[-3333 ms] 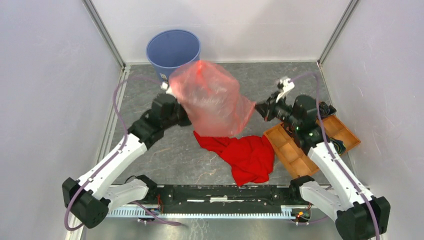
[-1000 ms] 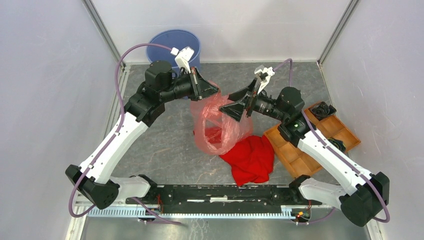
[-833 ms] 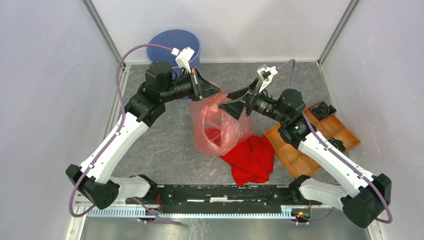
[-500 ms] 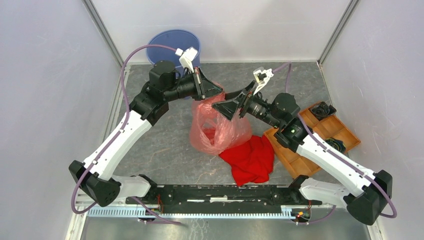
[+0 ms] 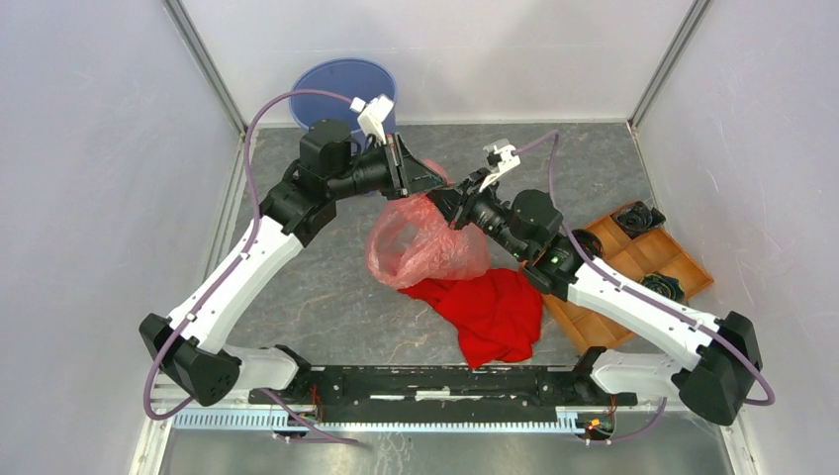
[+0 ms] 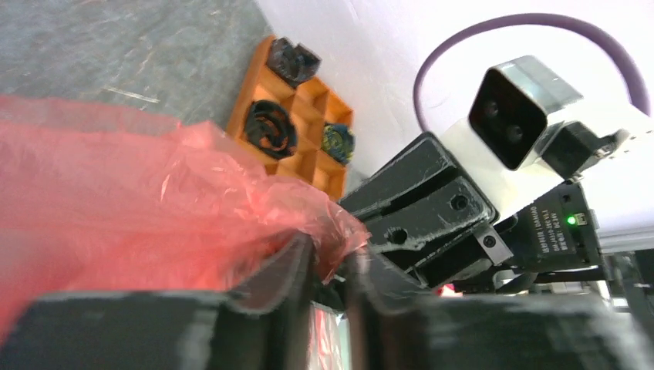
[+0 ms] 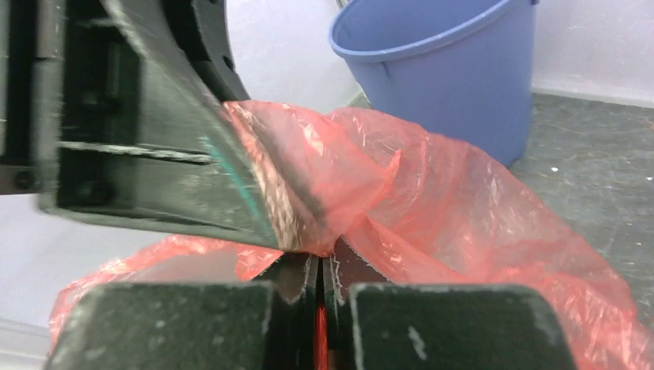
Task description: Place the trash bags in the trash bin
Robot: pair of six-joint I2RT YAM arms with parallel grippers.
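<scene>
The trash bag, a thin red-orange film, hangs crumpled in the middle of the table, its lower part on the floor and on a red cloth. My right gripper is shut on its top rim; in the right wrist view the jaws are together with red film between them. My left gripper is right beside it at the same rim. Its fingers stand a narrow gap apart, with the bag's edge draped over the tips. The blue trash bin stands upright at the back left, behind both grippers.
The opaque red cloth lies in front of the bag, partly under it. An orange-brown compartment tray with dark small parts sits at the right, under my right arm. Pale walls close in the table on three sides.
My right gripper moved left to the bag's rim and closed on it beside the left gripper. The left jaws have parted slightly. The bag is now held higher by its rim.
</scene>
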